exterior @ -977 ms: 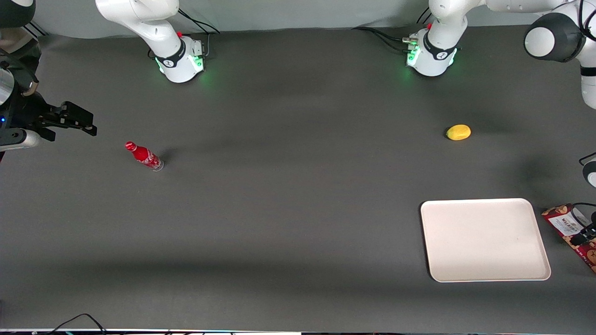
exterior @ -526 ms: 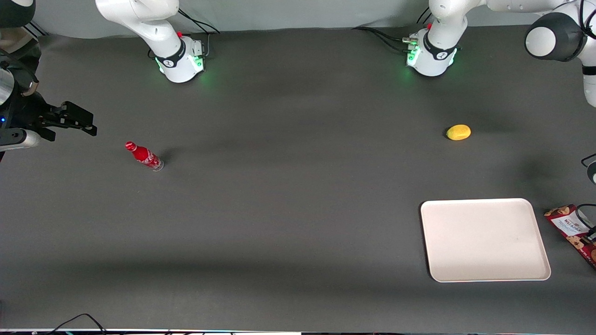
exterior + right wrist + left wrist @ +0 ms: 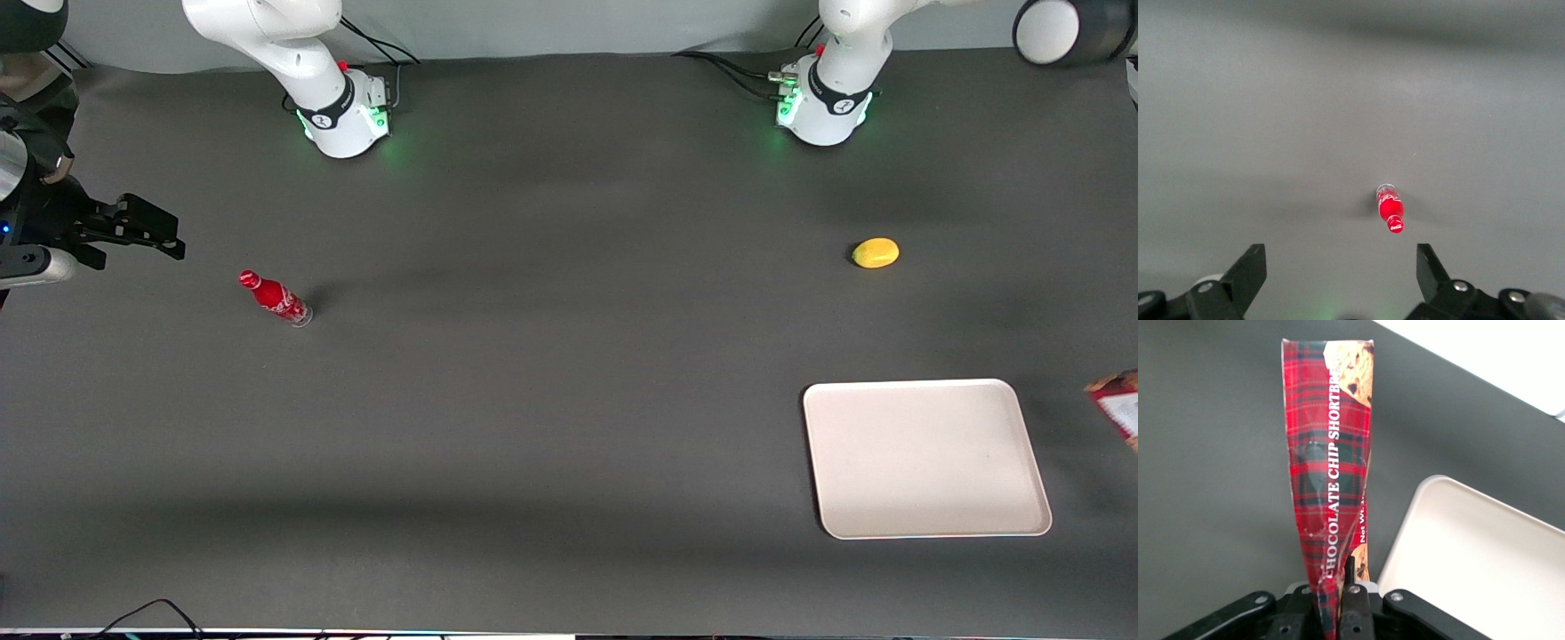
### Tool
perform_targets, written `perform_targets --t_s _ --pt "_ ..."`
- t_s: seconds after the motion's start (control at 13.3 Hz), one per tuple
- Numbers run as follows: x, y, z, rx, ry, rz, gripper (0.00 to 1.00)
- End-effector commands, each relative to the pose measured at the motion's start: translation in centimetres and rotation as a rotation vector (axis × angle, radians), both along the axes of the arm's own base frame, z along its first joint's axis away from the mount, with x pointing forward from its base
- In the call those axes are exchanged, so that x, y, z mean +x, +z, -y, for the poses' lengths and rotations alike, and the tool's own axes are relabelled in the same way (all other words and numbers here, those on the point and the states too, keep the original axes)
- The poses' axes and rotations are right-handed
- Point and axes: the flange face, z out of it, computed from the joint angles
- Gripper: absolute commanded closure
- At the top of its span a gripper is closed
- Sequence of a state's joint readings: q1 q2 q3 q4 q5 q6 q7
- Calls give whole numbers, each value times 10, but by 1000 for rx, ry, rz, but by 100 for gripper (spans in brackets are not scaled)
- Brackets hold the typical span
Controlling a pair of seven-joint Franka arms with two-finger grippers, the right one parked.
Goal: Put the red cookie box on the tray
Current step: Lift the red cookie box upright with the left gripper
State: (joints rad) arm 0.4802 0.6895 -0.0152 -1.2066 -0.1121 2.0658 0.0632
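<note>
- Cardboard, tartan-printed: red cookie box probably light but easily creased; already dented near the grip, so best held across its narrow faces without squeezing harder.
- Hangs lifted, one end pinched in the gripper, which is clamped on the box, just beside the tray at the working arm's end of the table.
- Barely visible at the front view's edge.
- Counted: one box, one tray, one red bottle, one yellow fruit, possibly a lemon.
</note>
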Motion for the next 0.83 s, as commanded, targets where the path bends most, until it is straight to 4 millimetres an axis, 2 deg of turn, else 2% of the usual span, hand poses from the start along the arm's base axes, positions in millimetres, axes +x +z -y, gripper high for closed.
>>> perform_targets --t_s 0.0,0.08,0.15,0.3,0.53,0.6,0.75 --pt "-42 101 16 29 -13 -104 100" --pt "-54 133 22 32 13 -128 100" --pt "-61 149 27 23 23 -149 100" --pt "-60 161 42 27 2 -143 100" --pt "-27 143 95 81 -118 -149 100" --pt "-12 127 123 116 -192 -160 100" --pt "5 96 154 170 -308 -188 100"
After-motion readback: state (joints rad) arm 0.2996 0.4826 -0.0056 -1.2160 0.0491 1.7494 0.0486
